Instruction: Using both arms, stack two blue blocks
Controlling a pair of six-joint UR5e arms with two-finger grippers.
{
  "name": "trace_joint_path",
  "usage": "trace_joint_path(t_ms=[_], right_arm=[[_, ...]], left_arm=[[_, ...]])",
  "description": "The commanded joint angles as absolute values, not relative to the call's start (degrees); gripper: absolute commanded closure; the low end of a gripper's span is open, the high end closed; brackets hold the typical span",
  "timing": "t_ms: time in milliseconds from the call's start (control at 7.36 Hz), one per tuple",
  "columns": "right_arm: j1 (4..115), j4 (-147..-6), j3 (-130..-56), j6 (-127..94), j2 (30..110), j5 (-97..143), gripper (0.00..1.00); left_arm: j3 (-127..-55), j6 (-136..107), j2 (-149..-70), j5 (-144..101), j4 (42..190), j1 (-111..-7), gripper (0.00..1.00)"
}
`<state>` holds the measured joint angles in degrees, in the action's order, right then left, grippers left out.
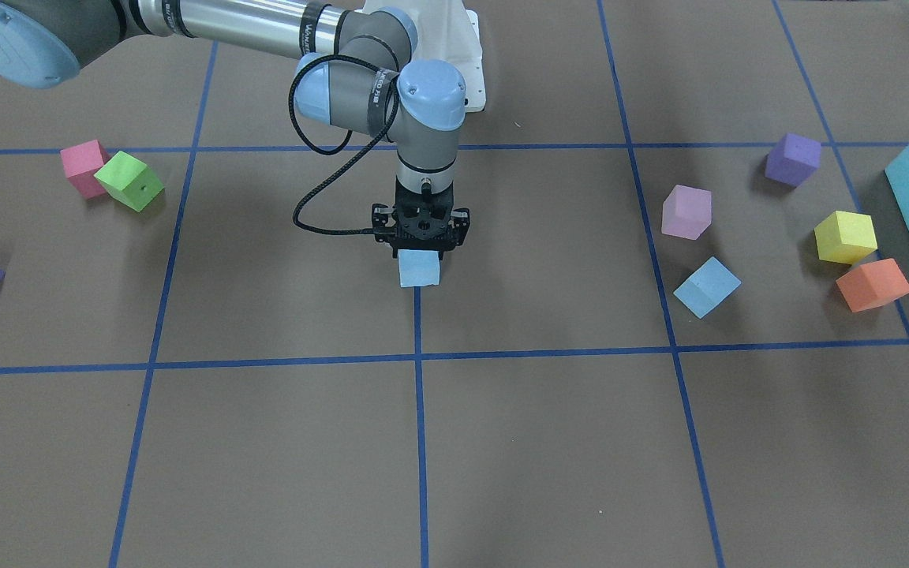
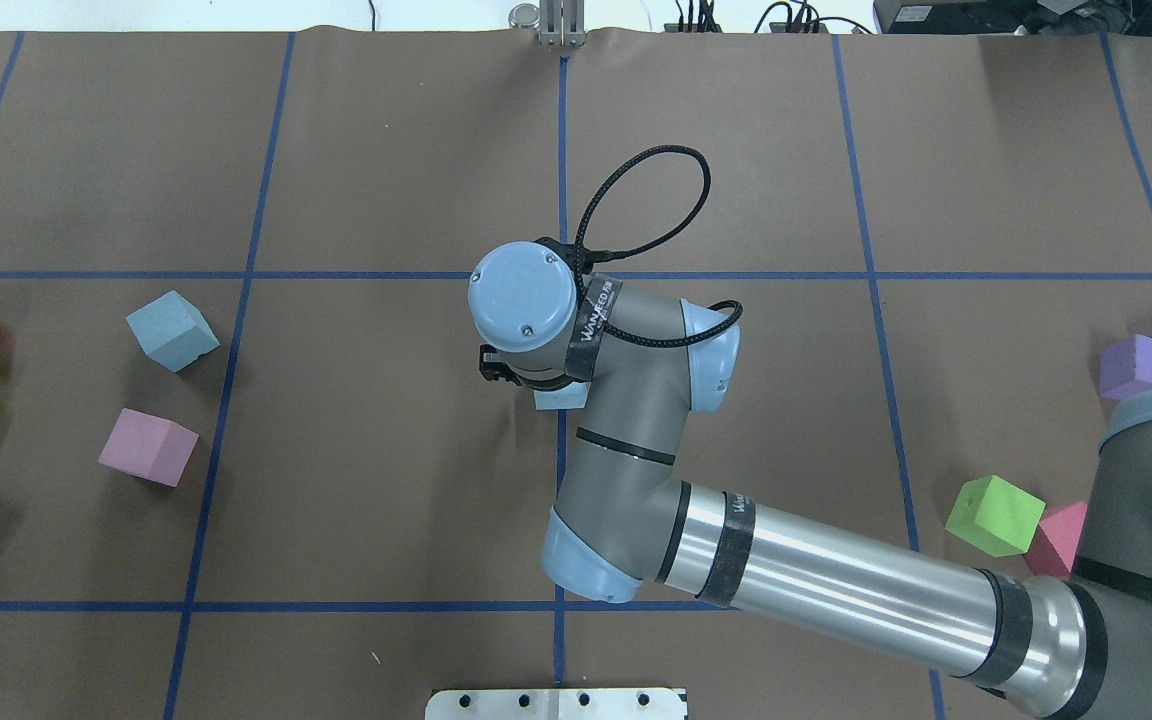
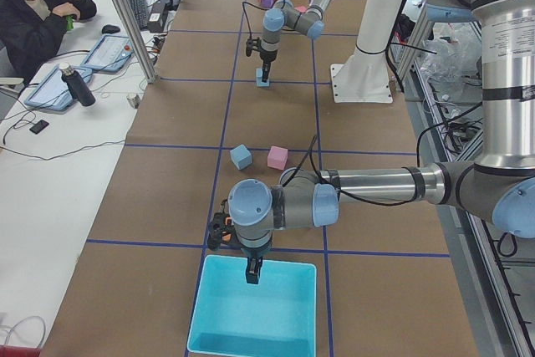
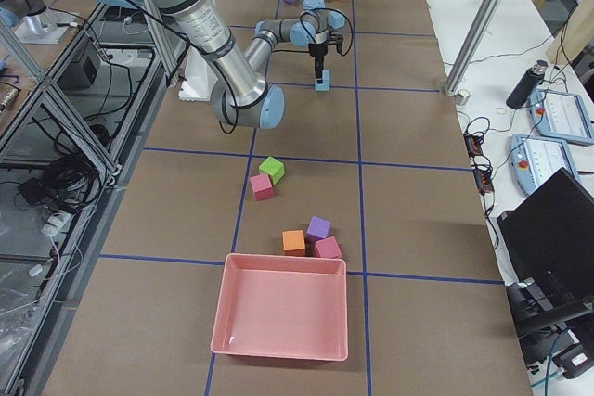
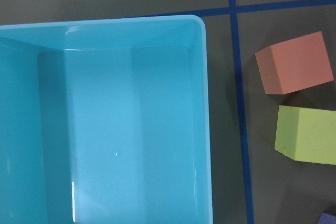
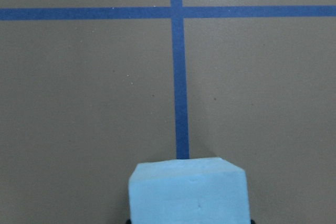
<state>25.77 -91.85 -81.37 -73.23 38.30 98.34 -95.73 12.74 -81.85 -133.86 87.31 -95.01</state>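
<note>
One sky-blue block (image 1: 420, 270) is between the fingers of my right gripper (image 1: 420, 256) at the table's middle, on a blue tape line. The gripper points straight down and is opening. The block is at or just above the paper; I cannot tell which. It fills the bottom of the right wrist view (image 6: 188, 192). The second blue block (image 1: 707, 286) lies free on the table on my left side, also seen from overhead (image 2: 172, 330). My left gripper (image 3: 252, 273) hangs over the turquoise box (image 3: 251, 307); I cannot tell whether it is open or shut.
Near the free blue block lie a lilac-pink cube (image 1: 686, 211), a yellow cube (image 1: 845, 237), an orange cube (image 1: 873, 284) and a purple cube (image 1: 792, 159). On my right side are a green cube (image 1: 129, 181), a pink cube (image 1: 84, 168) and a pink tray (image 4: 281, 312).
</note>
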Motion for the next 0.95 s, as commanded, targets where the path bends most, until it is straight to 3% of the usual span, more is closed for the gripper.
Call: trace_joint_path(t_ms=[0,543,815], right_arm=[[32.6,-95.7,-86.2,-69.5,37.3,103.1,0.00],[50.6,-102.2,-91.6,-48.7,40.2,116.2,0.00],[58.5,-101.5,-93.8,-34.1,47.9,120.6,0.00]], left_arm=[[-96.1,12.7,-82.3,-133.9,87.2,-95.0,0.02],[-104.2,12.2,-84.2,-133.0,87.1,-95.0,0.02],[-104.1,12.1,-92.6,-132.8,91.5,-94.9,0.02]])
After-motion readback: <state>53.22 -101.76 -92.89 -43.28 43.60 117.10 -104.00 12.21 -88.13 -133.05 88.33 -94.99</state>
